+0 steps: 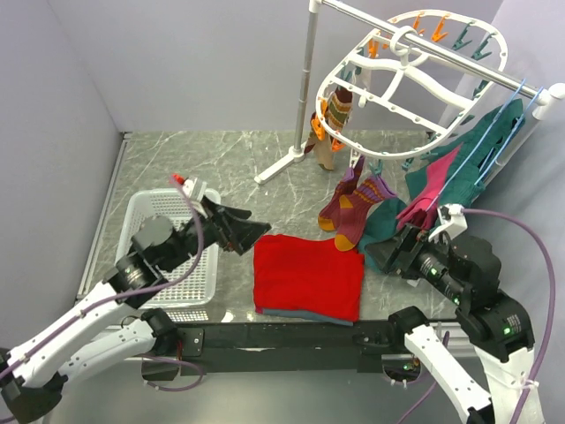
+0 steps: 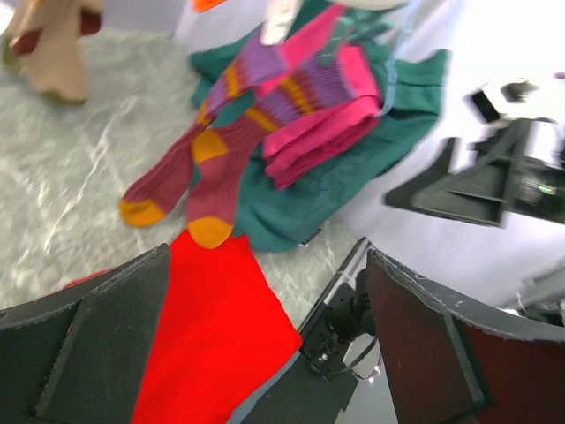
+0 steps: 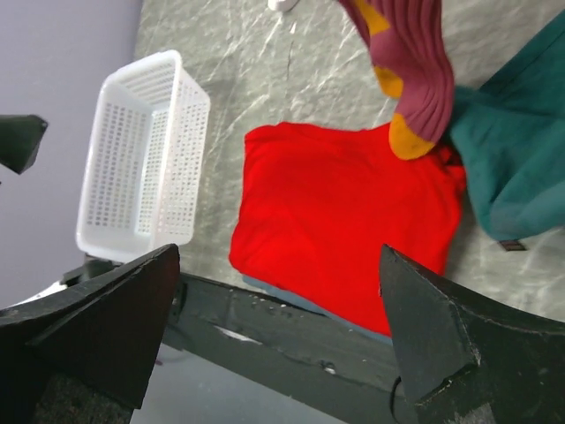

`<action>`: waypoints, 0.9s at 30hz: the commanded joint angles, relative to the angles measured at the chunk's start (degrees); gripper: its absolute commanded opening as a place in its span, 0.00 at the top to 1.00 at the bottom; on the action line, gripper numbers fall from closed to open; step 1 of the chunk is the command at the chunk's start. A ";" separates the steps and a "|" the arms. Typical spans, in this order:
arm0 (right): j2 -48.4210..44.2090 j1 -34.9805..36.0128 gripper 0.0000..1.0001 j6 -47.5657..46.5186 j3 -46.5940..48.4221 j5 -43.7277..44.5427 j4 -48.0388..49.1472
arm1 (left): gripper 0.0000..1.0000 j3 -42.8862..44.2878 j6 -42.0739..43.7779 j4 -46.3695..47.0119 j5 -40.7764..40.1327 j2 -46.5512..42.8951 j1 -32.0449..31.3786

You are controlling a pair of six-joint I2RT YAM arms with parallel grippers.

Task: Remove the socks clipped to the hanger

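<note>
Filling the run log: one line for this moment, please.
left gripper open, empty | right gripper open, empty | maroon socks, tan sock clipped on hanger

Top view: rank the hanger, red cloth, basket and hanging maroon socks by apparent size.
1. Hanger, though it hangs nearer the camera.
2. Red cloth and basket look alike; the left arm hides part of the basket, so I won't rank them.
3. Maroon socks, smallest.

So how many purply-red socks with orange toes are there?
2. Both dangle side by side below the hanger, by the far edge of the red cloth: the left sock and the right sock. More could be hidden behind.
</note>
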 commanded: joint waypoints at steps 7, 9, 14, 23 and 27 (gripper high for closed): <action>7.42 -0.10 0.00 -8.81 10.85 5.28 -3.97 | 0.04 -0.17 -7.14 -0.99 1.21 4.24 -0.15; 8.47 -0.10 0.00 -8.81 11.65 5.20 -3.27 | 0.04 -1.32 -7.67 1.74 1.47 3.54 -0.15; 11.98 -0.10 0.00 -9.42 15.06 7.73 -3.09 | 0.04 -1.07 -8.47 4.03 2.62 5.54 -0.14; 20.33 -0.10 0.00 -15.66 25.26 8.18 1.21 | 0.03 -1.67 -10.75 12.28 10.96 11.97 -0.06; 24.29 -0.11 0.00 -18.38 26.59 10.73 4.01 | 0.02 -4.05 -10.84 19.40 15.35 14.34 -0.14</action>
